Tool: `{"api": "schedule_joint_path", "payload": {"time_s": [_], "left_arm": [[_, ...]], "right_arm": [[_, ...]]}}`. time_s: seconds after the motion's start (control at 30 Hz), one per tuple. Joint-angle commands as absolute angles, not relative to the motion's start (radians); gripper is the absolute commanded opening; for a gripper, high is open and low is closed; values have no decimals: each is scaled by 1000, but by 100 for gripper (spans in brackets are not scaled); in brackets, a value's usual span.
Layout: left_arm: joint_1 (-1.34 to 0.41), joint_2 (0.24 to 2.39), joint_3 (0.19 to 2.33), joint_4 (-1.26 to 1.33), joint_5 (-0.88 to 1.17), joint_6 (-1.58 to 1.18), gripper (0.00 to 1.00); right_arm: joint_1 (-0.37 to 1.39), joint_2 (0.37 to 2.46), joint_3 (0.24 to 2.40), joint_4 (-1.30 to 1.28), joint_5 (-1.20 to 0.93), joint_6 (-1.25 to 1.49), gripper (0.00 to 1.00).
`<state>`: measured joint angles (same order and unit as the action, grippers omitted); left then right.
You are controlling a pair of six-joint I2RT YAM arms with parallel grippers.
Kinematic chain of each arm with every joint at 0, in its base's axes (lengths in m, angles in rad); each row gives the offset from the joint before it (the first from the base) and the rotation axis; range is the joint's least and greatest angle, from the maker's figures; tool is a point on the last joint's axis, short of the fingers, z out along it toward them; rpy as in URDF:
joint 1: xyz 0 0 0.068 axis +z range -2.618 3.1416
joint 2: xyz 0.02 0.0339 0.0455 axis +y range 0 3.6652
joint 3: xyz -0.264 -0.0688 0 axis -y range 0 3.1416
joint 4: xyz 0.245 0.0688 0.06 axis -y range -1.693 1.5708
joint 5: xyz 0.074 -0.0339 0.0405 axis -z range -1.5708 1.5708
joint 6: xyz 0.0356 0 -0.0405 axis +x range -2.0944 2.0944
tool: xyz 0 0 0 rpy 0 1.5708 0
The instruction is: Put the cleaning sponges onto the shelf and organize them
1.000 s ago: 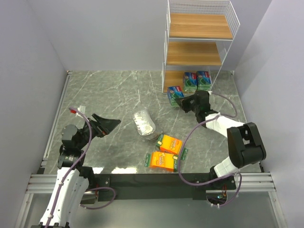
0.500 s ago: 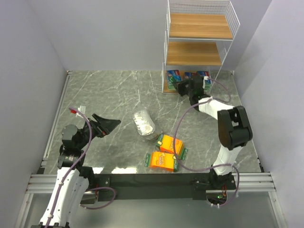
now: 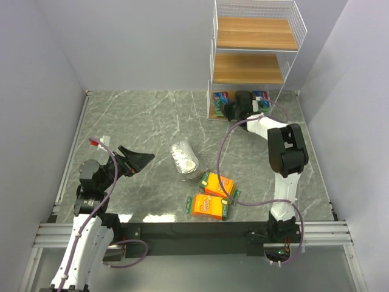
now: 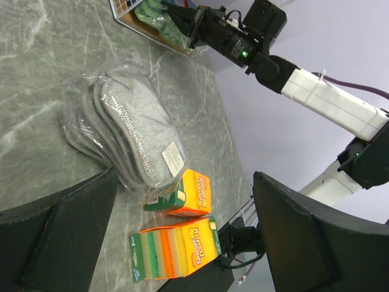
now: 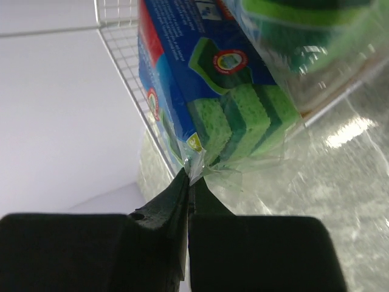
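Counter (image 3: 146,115) of grey-green marble carries the loose packs, with the shelf (image 3: 255,58) standing at its far right corner.

At the left, the left gripper (image 3: 141,162) hovers well above the counter with its jaws spread wide and nothing between them. Its wrist view looks out between the two dark fingers (image 4: 58,237) toward the packs.

Just to its right, near the middle of the counter, lie the two silvery grey packs (image 3: 183,158), clear-wrapped and overlapping each other. Right of them and nearer the arm bases are the two orange packs (image 3: 217,184), close together with their yellow-green edges showing. One (image 4: 182,193) lies just beside the grey wrapping and the other (image 4: 176,249) is nearer the front edge.

At the far right, the right arm is stretched out to the shelf's bottom tier. The right gripper (image 5: 190,179) is clamped on a pinch of clear wrapper at the corner of one blue-and-green pack (image 5: 206,91), which sits at the left end of that tier (image 3: 221,97) against the white wire mesh (image 5: 121,36). More blue-and-green packaging (image 3: 260,96) shows further right on the same tier, partly hidden by the arm. The two upper boards are bare wood.
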<state>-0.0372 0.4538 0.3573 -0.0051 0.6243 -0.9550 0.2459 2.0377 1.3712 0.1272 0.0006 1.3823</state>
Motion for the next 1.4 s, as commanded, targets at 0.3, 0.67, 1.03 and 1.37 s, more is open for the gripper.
{"api": "schedule_joint_path", "payload": {"time_s": [0.3, 0.67, 1.03, 1.37], "left_arm": [[-40, 457, 368, 29, 641, -942, 99], [-40, 457, 376, 15, 641, -939, 99], [-40, 454, 368, 15, 644, -942, 100], [-40, 437, 361, 15, 641, -954, 99]], "right_arm": [[227, 2092, 1450, -38, 55, 1449, 0], [221, 2054, 1399, -2, 123, 1503, 0], [204, 2071, 1417, 34, 86, 1479, 4], [195, 1944, 1341, 175, -93, 1348, 56]]}}
